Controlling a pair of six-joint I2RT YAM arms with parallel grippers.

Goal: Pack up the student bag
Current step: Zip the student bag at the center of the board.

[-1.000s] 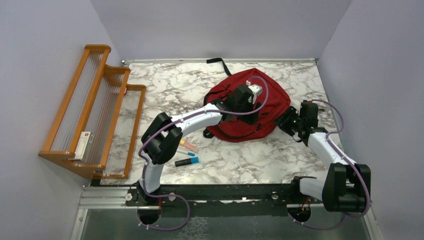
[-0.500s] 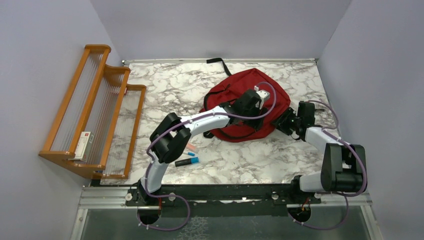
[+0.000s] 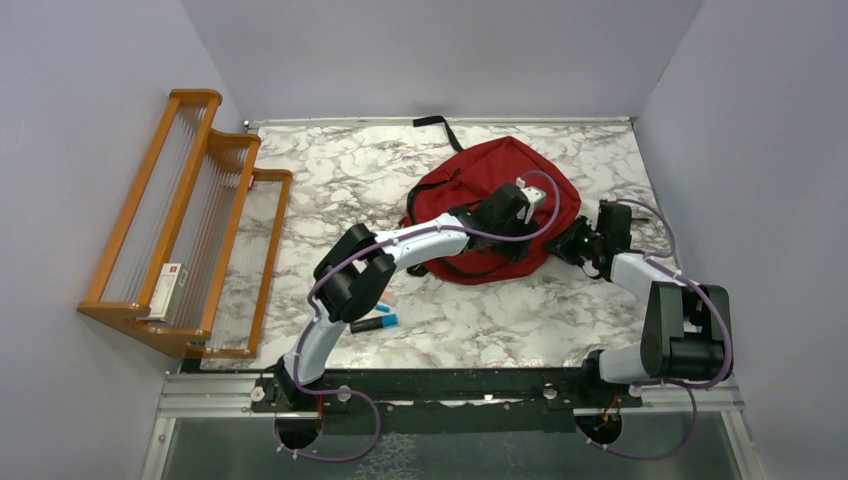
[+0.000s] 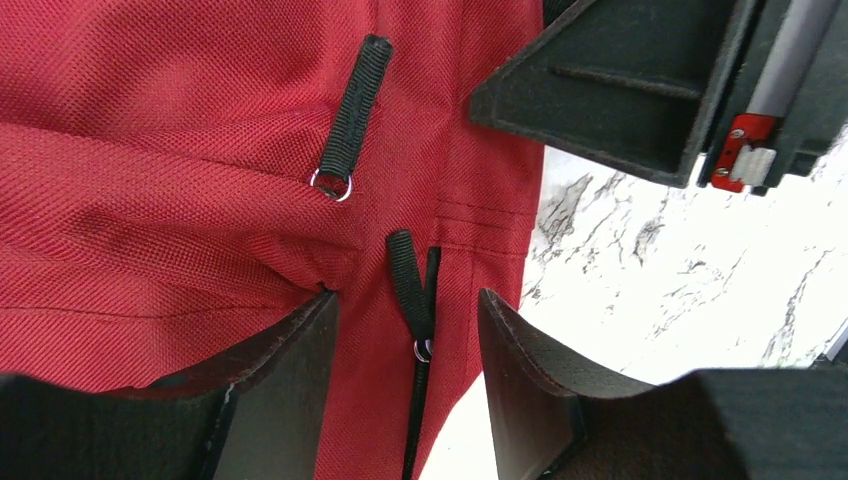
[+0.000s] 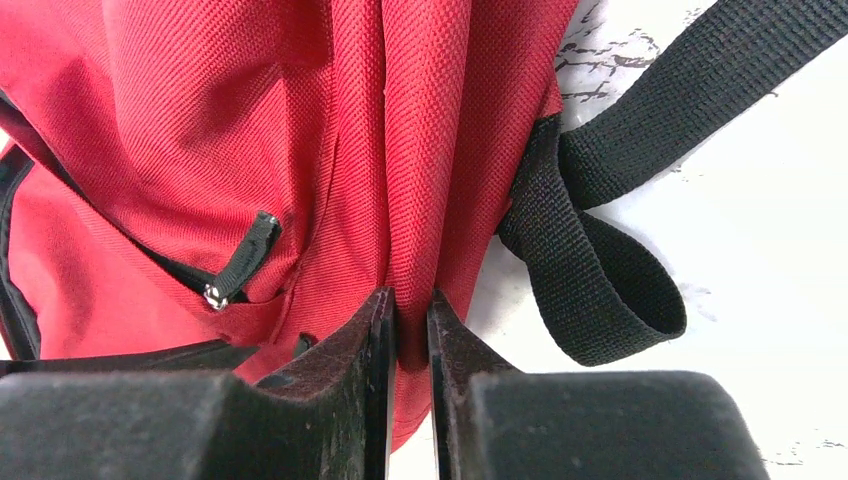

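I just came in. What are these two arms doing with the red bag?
Two robot arms are working on a red backpack lying on the marble table. The right gripper is shut on a fold of fabric at the bag's edge, beside a black strap loop. The left gripper hangs open over the bag, a black zipper pull between its jaws, not gripped. A few markers lie on the table, outside the bag.
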